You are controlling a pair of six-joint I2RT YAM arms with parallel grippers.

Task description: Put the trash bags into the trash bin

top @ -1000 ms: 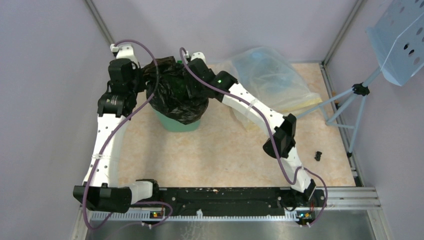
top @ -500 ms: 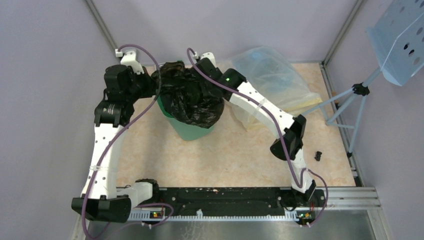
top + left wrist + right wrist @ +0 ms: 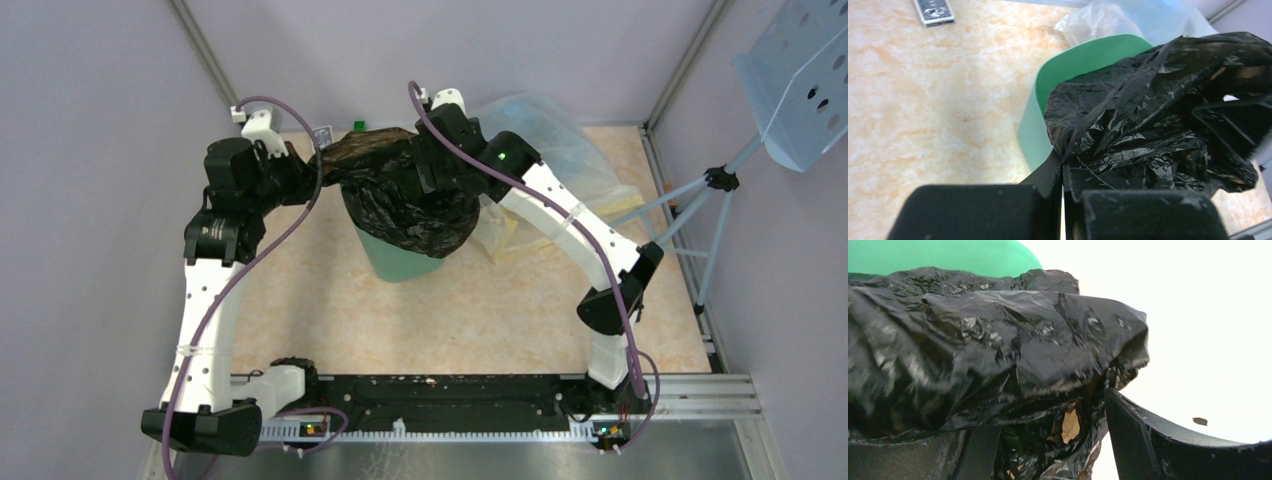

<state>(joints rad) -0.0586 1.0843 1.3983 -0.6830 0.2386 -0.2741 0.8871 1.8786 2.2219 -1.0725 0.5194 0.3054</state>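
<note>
The left gripper is pressed together, pinching a corner of the black bag. The right gripper is spread wide, with bag folds between its fingers. The bag covers the top of the green bin, in the upper middle of the top view.

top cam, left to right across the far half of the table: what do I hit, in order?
left gripper → black trash bag → clear plastic bag → tripod

A translucent plastic bag (crumpled, yellowish underneath) lies on the marbled table's far right, a small black piece nearer.
</note>
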